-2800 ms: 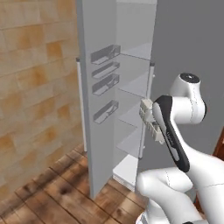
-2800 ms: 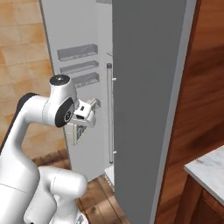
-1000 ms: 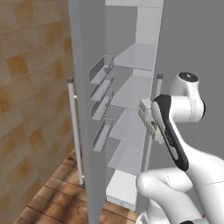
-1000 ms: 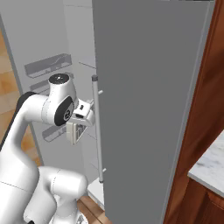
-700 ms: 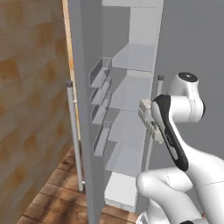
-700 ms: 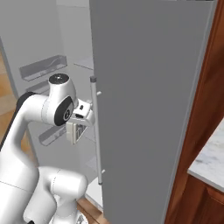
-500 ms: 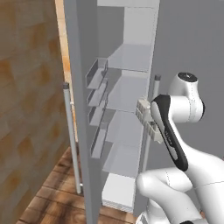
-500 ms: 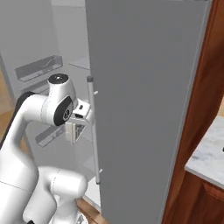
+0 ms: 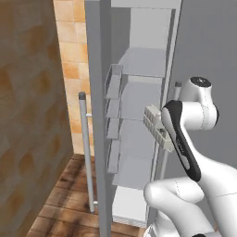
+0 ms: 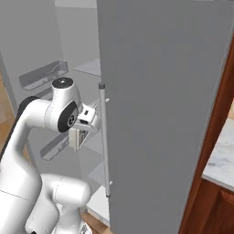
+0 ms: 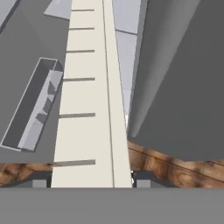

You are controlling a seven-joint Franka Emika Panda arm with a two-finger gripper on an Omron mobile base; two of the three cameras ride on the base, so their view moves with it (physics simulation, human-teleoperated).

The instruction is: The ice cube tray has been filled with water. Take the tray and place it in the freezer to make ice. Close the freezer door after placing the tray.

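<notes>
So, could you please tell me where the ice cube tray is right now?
The ice cube tray is held in the claw, in front of the open freezer, level with its middle shelves, right of the freezer door in the left base view.

A home kitchen: a tall grey fridge-freezer (image 9: 203,55) stands open on white inner shelves (image 9: 143,62), with tan tiled wall (image 9: 69,69), wooden plank floor (image 9: 69,203), and a white marble counter on brown cabinets (image 10: 221,155).

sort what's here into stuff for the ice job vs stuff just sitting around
For the job:
- tray, shut in the claw
- freezer, open
- freezer door, swung out, bins inside

Just about:
- right fridge door, shut
- marble counter
- wood floor
</notes>
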